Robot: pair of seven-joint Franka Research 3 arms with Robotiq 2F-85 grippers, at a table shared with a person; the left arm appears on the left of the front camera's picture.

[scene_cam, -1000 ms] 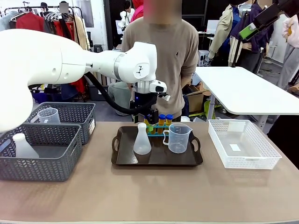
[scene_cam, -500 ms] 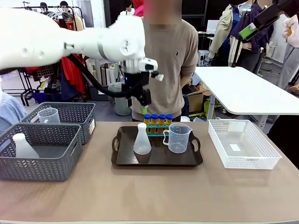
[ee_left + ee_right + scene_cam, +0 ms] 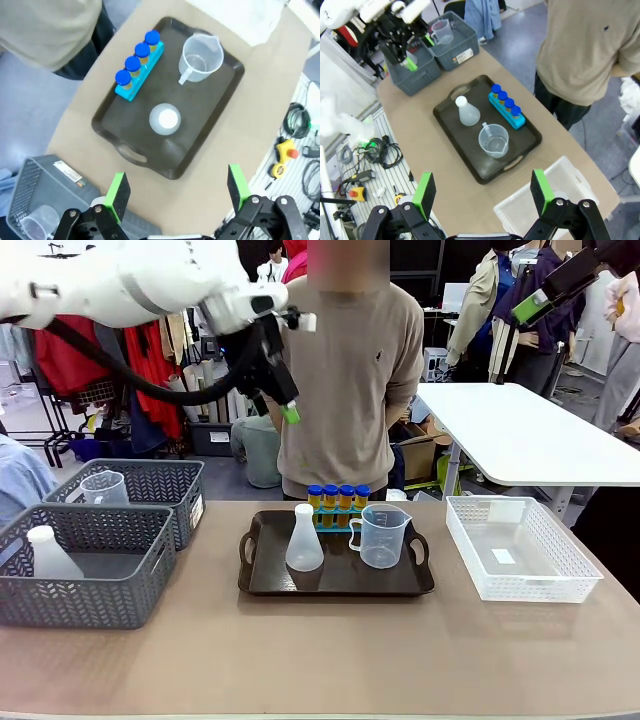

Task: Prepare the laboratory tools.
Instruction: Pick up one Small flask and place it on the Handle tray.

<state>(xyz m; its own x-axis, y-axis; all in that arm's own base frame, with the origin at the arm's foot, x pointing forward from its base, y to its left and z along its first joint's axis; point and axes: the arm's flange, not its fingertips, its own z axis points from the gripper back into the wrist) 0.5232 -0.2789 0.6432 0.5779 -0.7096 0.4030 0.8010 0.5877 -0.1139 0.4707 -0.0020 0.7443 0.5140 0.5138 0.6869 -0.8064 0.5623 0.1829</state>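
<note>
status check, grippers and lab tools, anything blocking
Left gripper open, empty, high above the tray. Right gripper open, empty, high. Tubes, flask and beaker upright on tray. Nothing in the way.

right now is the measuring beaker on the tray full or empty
Empty. The clear beaker stands upright on the dark tray; the left wrist view looks down to its bare bottom.

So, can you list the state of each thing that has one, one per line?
tubes: capped, upright in the blue rack
measuring beaker: upright, looks empty
conical flask: upright on the tray
left gripper: open, holding nothing
right gripper: open, holding nothing
white mesh basket: empty
</note>
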